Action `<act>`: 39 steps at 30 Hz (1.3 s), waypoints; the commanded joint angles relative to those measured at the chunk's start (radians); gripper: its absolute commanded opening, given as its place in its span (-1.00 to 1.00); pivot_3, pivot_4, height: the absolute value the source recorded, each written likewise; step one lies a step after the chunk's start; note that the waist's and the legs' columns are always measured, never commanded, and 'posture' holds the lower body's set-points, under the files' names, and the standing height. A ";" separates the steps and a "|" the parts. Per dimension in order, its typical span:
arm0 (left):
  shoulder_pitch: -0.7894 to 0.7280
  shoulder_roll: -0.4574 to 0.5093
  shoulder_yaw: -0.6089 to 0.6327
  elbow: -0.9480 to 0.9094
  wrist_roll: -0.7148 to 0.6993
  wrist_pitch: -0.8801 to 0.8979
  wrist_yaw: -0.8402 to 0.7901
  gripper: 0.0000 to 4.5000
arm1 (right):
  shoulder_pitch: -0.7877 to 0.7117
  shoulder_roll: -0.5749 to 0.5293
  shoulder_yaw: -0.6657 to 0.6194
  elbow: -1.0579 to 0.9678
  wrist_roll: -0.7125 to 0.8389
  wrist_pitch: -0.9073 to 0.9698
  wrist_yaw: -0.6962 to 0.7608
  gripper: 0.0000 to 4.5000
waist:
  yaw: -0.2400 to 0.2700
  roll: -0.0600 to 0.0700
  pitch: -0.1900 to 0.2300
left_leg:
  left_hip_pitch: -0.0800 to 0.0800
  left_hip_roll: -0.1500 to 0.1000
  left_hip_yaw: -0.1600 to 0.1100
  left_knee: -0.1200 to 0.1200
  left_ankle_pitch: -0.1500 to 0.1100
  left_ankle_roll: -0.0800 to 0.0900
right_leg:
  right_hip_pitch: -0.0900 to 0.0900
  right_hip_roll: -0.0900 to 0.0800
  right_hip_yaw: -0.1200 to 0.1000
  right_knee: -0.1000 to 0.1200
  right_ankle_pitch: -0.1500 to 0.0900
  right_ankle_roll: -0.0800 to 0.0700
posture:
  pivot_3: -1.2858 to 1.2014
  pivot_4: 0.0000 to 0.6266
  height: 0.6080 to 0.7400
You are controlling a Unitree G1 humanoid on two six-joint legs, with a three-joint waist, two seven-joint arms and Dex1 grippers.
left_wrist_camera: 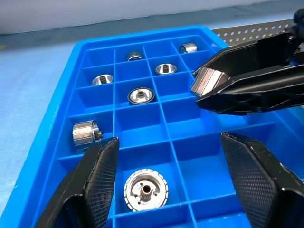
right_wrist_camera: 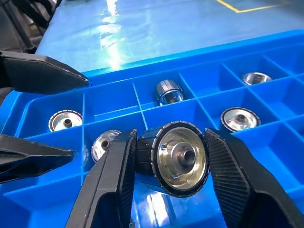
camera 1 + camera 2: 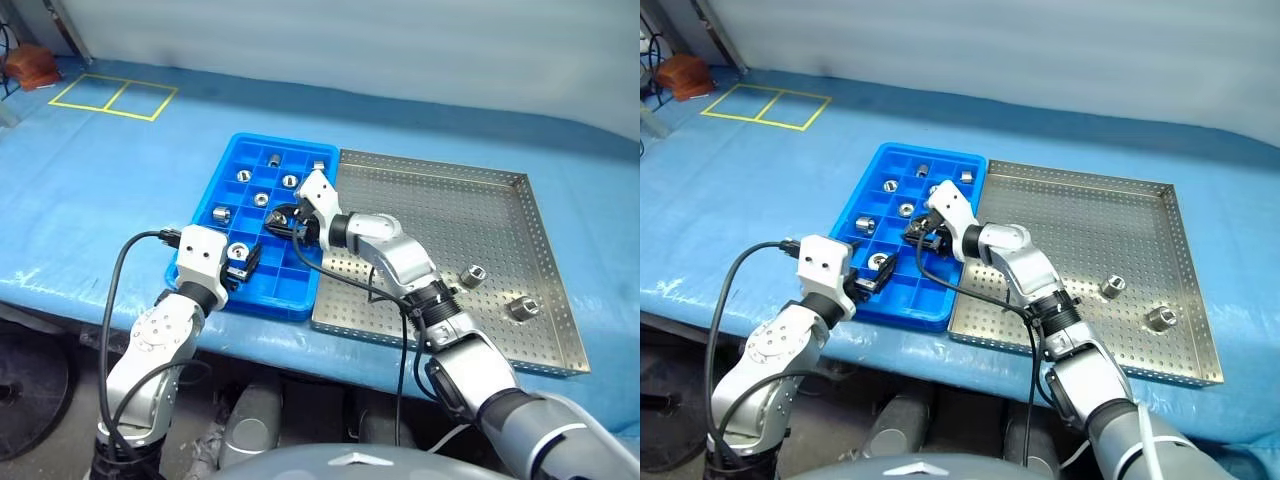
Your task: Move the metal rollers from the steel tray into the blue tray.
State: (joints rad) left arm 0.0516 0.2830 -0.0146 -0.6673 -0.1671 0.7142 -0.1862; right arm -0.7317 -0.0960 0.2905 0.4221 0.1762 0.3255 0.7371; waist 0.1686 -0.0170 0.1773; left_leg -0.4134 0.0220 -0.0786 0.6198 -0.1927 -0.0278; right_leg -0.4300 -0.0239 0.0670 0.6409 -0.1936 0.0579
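- The right claw (image 2: 171, 164) is clamped on a roller (image 2: 179, 159), its two black fingers (image 2: 118, 175) pressing the ribbed outer wall from either side, with the shiny end face and dark centre hole turned toward the wrist camera.
- In the left eye view this claw (image 3: 290, 222) hangs over the middle of the blue tray (image 3: 205, 195), centre of the frame, above an empty cell.
- The left claw (image 1: 166, 190) stands wide and holds nothing; it sits at the lower edge of the blue tray, lower left of centre in the left eye view (image 3: 240, 264), with a seated roller (image 1: 146, 190) in the cell between its fingers.
- Several more rollers already lie in cells toward the tray's upper part, some on end, some on their sides.
- Two rollers are left on the steel tray (image 3: 540, 240), right of centre: one (image 3: 472, 275) and another (image 3: 522, 308) just below and right of it, well apart from both claws.
- Handling, as a judgement: solid metal, so stiff and dense for its size, and not fragile; polished faces look slippery, and a roller on its side will likely roll on the perforated floor.
- Best hold is probably across the ribbed wall, as now, where the ribs give bite; pinching the smooth end faces risks a slip.
- Release low in the cell so it does not bounce out or tip onto a divider.
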 commanded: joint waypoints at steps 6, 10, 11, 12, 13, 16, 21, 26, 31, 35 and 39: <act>-0.001 0.023 -0.035 -0.052 0.005 0.007 -0.019 0.64 | -0.088 0.030 -0.057 0.183 -0.037 -0.109 -0.020 -0.14 | 0.036 0.000 0.000 | 0.000 0.000 0.000 -0.002 0.000 -0.001 | -0.001 0.000 0.000 0.000 -0.001 -0.001 | 0.43 -0.52 1.00; -0.007 0.027 -0.044 -0.044 0.004 0.007 -0.023 0.64 | -0.090 0.021 -0.064 0.194 -0.053 -0.126 -0.013 0.19 | 0.042 0.000 0.000 | 0.000 0.000 0.000 -0.002 0.000 -0.003 | -0.001 0.000 0.000 0.000 -0.001 -0.001 | 0.41 -0.52 1.00; -0.012 0.026 -0.047 -0.040 0.004 0.008 -0.024 0.64 | -0.087 0.017 -0.065 0.189 -0.060 -0.134 -0.019 0.30 | 0.042 0.000 0.000 | 0.000 0.000 0.000 -0.002 0.000 -0.003 | -0.001 0.000 0.000 0.000 -0.001 -0.001 | 0.41 -0.52 1.00; -0.017 0.027 -0.052 -0.036 0.003 0.008 -0.029 0.64 | -0.081 0.012 -0.067 0.179 -0.070 -0.148 -0.033 0.43 | 0.042 0.000 0.000 | 0.000 0.000 0.000 -0.002 0.000 -0.003 | -0.001 0.000 0.000 0.000 -0.001 -0.001 | 0.40 -0.52 1.00; -0.021 0.028 -0.056 -0.032 0.002 0.009 -0.033 0.64 | -0.075 0.010 -0.069 0.169 -0.077 -0.159 -0.045 0.59 | 0.042 0.000 0.000 | 0.000 0.000 0.000 -0.002 0.000 -0.004 | -0.001 0.000 0.000 -0.001 -0.001 -0.001 | 0.40 -0.52 1.00; -0.036 0.028 -0.069 -0.022 -0.003 0.008 -0.046 0.64 | -0.043 -0.007 -0.079 0.090 -0.071 -0.158 -0.046 0.70 | 0.040 0.000 0.000 | -0.001 0.001 0.000 -0.002 0.000 -0.005 | -0.002 0.000 0.000 -0.001 -0.001 -0.001 | 0.38 -0.52 1.00; -0.099 0.003 -0.106 0.018 -0.035 -0.003 -0.087 0.64 | 0.077 -0.078 -0.125 -0.222 -0.053 -0.060 -0.084 0.70 | 0.039 0.000 0.000 | -0.001 0.001 0.000 -0.003 0.000 -0.005 | -0.002 0.000 -0.001 -0.002 -0.001 -0.001 | 0.33 -0.52 1.00; -0.206 -0.017 -0.177 0.104 -0.062 -0.024 -0.172 0.64 | 0.226 -0.184 -0.201 -0.522 -0.079 0.134 -0.188 0.70 | 0.033 0.000 0.000 | -0.002 0.000 0.000 -0.001 0.001 -0.006 | -0.001 0.000 -0.001 -0.004 0.000 0.000 | 0.27 -0.52 1.00; -0.320 -0.011 -0.255 0.212 -0.066 -0.076 -0.285 0.64 | 0.392 -0.281 -0.267 -0.748 -0.142 0.343 -0.307 0.70 | -0.009 0.001 0.000 | -0.003 0.000 0.000 -0.001 0.000 -0.006 | 0.000 -0.001 -0.001 -0.007 0.000 0.000 | 0.18 -0.52 1.00; -0.380 -0.026 -0.285 0.287 -0.059 -0.113 -0.330 0.64 | 0.507 -0.306 -0.334 -0.899 -0.190 0.497 -0.406 0.70 | -0.064 0.001 0.000 | -0.005 0.000 0.000 -0.001 0.000 -0.005 | 0.000 -0.001 0.000 -0.010 0.001 0.002 | 0.12 -0.52 1.00; -0.398 -0.037 -0.320 0.318 -0.072 -0.132 -0.388 0.64 | 0.612 -0.332 -0.398 -1.003 -0.193 0.604 -0.430 0.70 | -0.121 0.001 0.000 | -0.005 0.000 0.001 0.000 -0.001 -0.004 | 0.001 -0.001 0.000 -0.012 0.001 0.003 | 0.08 -0.52 1.00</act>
State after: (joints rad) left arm -0.3330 0.2533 -0.3197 -0.3400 -0.2183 0.6104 -0.5458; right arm -0.1362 -0.4106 -0.0757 -0.5107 -0.0089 0.8954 0.3198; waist 0.0481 -0.0158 0.1769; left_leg -0.4179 0.0224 -0.0778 0.6197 -0.1936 -0.0315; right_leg -0.4285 -0.0248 0.0672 0.6293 -0.1921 0.0609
